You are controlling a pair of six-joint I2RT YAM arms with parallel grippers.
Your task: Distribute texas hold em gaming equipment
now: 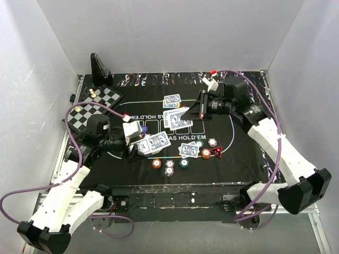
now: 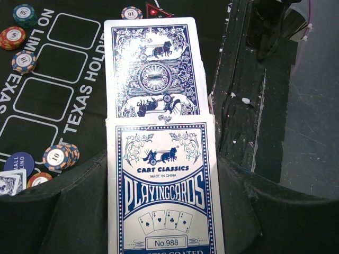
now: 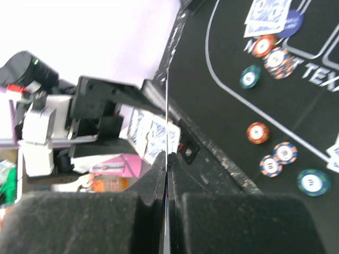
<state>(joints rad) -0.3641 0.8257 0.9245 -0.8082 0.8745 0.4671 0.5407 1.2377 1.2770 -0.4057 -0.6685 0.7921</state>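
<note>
My left gripper (image 1: 139, 146) is shut on a blue-and-white playing-card box (image 2: 161, 185) with a patterned-back card (image 2: 153, 69) sticking out of its top; the box also shows in the top view (image 1: 154, 142). My right gripper (image 1: 195, 112) is shut on a single card, seen edge-on (image 3: 167, 121), held above cards (image 1: 177, 119) on the mat's middle. More cards lie at the back (image 1: 172, 100) and front (image 1: 189, 150). Several poker chips (image 1: 169, 164) and a red triangle marker (image 1: 216, 152) lie near the front. I see no yellow disc.
A black-and-white chessboard (image 1: 95, 108) with pieces sits at the back left, a black stand (image 1: 99, 69) behind it. The black mat (image 1: 243, 153) covers the table. A blue blind disc (image 2: 18, 163) lies beside chips (image 2: 61, 156). White walls enclose three sides.
</note>
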